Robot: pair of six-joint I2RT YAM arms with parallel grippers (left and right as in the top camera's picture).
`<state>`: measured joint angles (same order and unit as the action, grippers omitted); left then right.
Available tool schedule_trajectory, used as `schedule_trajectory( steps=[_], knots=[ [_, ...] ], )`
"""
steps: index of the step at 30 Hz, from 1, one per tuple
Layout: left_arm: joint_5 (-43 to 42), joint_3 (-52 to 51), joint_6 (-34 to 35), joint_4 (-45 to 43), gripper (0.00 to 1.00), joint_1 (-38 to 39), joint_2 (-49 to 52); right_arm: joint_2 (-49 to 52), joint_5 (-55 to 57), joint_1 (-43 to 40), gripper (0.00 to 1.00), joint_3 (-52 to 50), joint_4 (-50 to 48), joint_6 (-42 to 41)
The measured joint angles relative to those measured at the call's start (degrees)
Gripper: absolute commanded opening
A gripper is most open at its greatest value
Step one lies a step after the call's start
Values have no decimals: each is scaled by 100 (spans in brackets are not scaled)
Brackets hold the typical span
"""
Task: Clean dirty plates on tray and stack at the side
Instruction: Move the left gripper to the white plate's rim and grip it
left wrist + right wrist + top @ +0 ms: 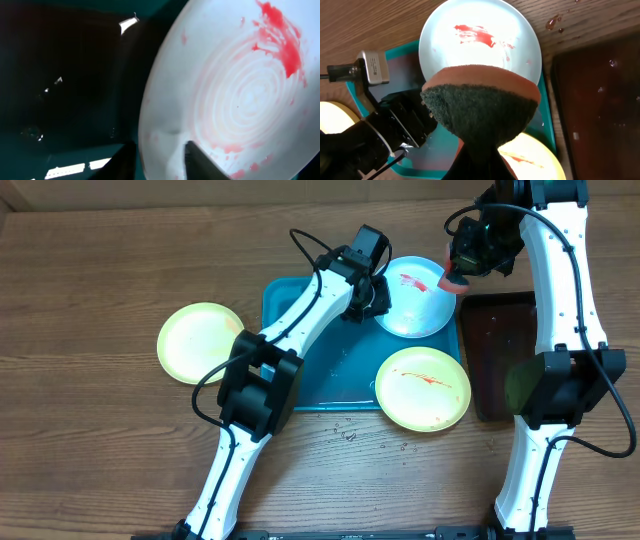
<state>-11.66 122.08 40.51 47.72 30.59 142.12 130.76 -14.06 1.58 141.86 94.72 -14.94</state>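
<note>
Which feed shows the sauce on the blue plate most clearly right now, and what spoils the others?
Right wrist: blue plate sharp, bright, red streak clear, though the sponge hides its near rim. Overhead: evenly lit, sharp, but the plate is small. Left wrist: too close, soft focus, left half in near-black shadow with glints.

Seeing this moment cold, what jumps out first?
A red-smeared light blue plate sits at the tray's far right corner, the left end effector at its rim. The right end effector holds a sponge above its right edge. A second streaked yellow-green plate overhangs the tray's near right corner.
</note>
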Motion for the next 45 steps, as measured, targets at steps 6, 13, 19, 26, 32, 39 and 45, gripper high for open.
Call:
schedule_trajectory(
  steps=[6,13,19,26,32,39,45],
  knots=[
    [415,0,7,-105,12,4,2,0,11,13,4,0,50,55],
    [590,0,-175,-105,4,-142,2,0,13,50,4,0,92,136],
    [522,2,-319,-42,4,-229,2,0,13,50,4,0,153,192],
    [531,33,-691,149,4,-173,2,0,15,50,4,0,179,240],
    [553,267,-1561,887,4,-404,2,0,13,79,4,0,181,275],
    [800,612,-2498,1792,4,-1217,2,0,20,227,4,0,177,284],
    [922,623,-3491,2551,8,-1652,2,0,17,407,4,0,166,297]
  ],
)
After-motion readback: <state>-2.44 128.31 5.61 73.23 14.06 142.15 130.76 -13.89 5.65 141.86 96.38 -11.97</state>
